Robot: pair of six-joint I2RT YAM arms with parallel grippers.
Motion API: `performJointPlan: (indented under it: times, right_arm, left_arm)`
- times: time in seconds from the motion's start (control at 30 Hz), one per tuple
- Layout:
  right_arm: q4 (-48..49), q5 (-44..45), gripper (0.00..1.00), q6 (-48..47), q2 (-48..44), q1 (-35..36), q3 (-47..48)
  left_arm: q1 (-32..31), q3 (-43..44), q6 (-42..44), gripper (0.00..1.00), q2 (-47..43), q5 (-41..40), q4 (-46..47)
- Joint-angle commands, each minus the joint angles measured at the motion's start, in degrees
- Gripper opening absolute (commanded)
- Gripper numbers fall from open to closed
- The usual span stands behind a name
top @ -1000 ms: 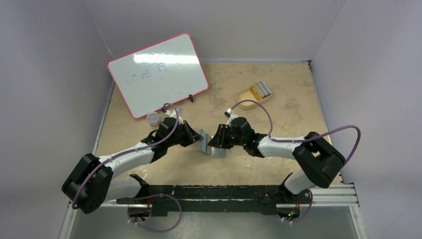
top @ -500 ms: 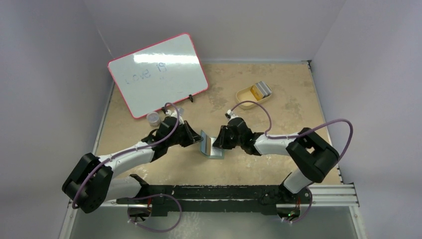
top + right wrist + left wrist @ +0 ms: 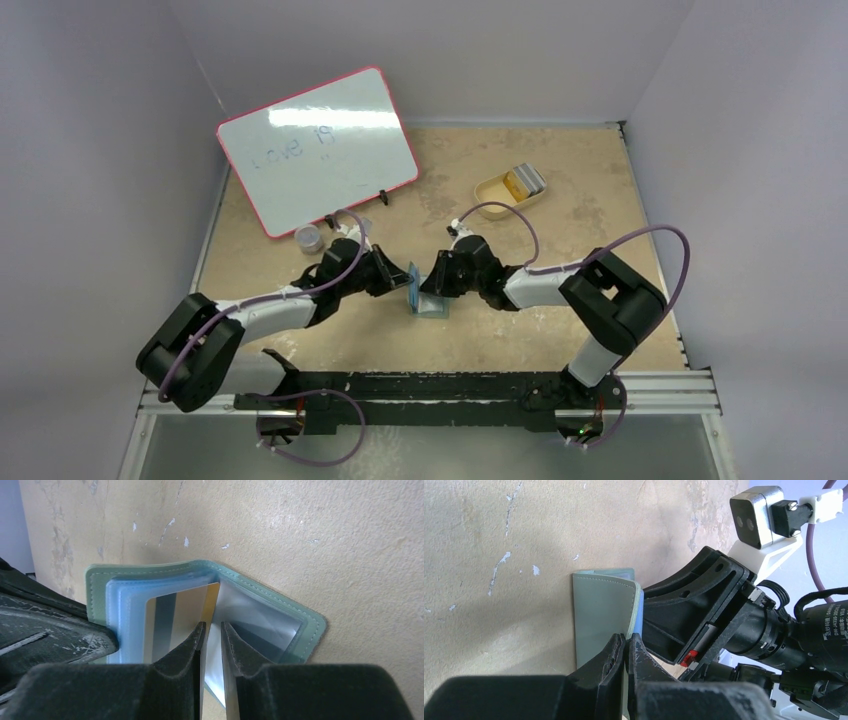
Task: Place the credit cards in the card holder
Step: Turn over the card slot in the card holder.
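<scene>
On the left, our left jaws are pressed tight, pinching the card holder (image 3: 604,610) by its matte grey-green stitched cover, propped open on the speckled tabletop (image 3: 325,540). Glossy pale-blue sleeves (image 3: 125,612) fan out between both jaws. The gold card (image 3: 175,617), grey-striped, runs edge-on between our right jaws, barely parted; whether they grip it, we cannot tell.

Overhead and close wrist cameras share the card holder (image 3: 428,299).
</scene>
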Motion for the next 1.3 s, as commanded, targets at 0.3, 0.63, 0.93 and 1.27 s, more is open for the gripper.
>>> performJointPlan:
  times: [0.3,0.63,0.93,1.27]
  right_arm:
    - [-2.2,-0.16,0.22,-1.38,0.56,0.14,0.39]
    - [-8.86,3.44,0.28,-1.48,-10.05,0.14,0.83]
    - [-7.08,1.42,0.28,-1.01,-9.99,0.14,1.11]
    - [-7.21,3.74,0.25,-1.41,-4.16,0.14,2.0]
  left_arm:
    - [-0.3,2.96,5.75,0.01,0.43,-3.88,-5.59]
    - [-0.36,4.56,7.65,0.0,-0.78,-6.59,-10.31]
    - [-0.4,4.64,7.65,0.0,-1.04,-6.53,-10.69]
    - [-0.39,2.89,3.45,0.23,-1.5,-1.49,-2.56]
